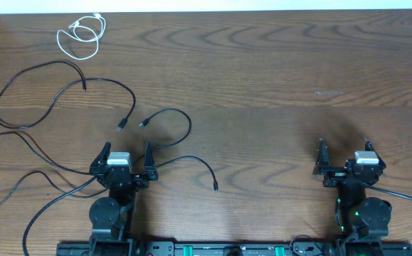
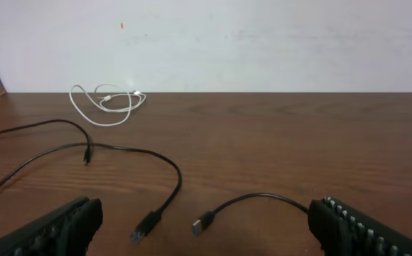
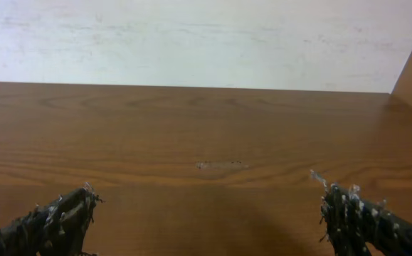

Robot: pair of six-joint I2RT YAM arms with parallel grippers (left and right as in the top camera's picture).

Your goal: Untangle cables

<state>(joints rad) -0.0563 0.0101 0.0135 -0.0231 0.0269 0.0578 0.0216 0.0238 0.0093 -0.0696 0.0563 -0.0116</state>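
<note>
You had the left claw and right claw both spread wide and holding nothing, while the black cords sprawled across the desk's left half, two plugs pointing back toward the left claw, the white cord lay coiled at the far left corner, and only the overhead view took in most of their run.

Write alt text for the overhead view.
Several thin black cables sprawl in loose, crossing loops over the left half of a wooden table, with a white cable coiled apart near the far left corner. At the near edge, the left gripper sits among the black cables and the right gripper over bare wood, both open and empty.
</note>
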